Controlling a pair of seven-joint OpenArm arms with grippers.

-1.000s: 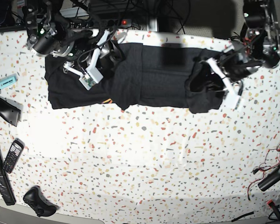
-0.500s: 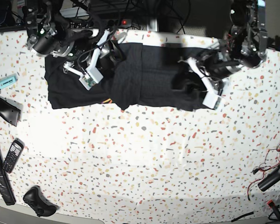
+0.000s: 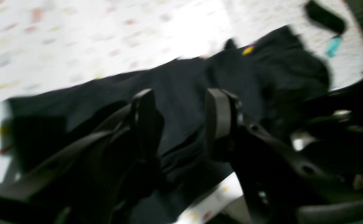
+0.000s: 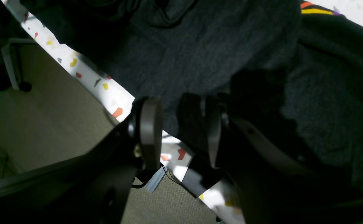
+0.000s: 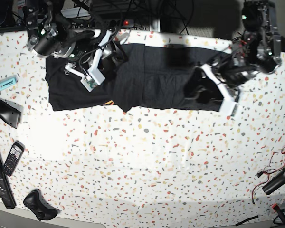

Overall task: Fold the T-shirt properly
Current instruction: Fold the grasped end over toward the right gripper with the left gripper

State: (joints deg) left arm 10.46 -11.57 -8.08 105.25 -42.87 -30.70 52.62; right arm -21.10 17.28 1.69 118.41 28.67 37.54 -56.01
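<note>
Left fingers (image 3: 144, 118) part-open over the T-shirt (image 5: 147, 78), empty; right fingers (image 4: 150, 130) part-open at the desk (image 5: 147, 156) edge, 12 o'clock side, grip unclear.

This looks like a robotics lab or research workroom. The desk (image 5: 147, 161) wears a white cover speckled with coloured terrazzo flecks, and two black robot arms are mounted along its far edge. Behind that edge, tangled black cables (image 5: 133, 9) run past a power strip with a lit red switch (image 5: 127, 22). At the desk's left side lie a handset with a keypad (image 5: 12, 159), a black game controller (image 5: 38, 205) and a turquoise highlighter (image 5: 5, 84). Near its right corner trail loose red and black wires (image 5: 275, 168). Beyond the desk's edge, the right wrist view shows plain greyish carpet (image 4: 44, 124).
</note>
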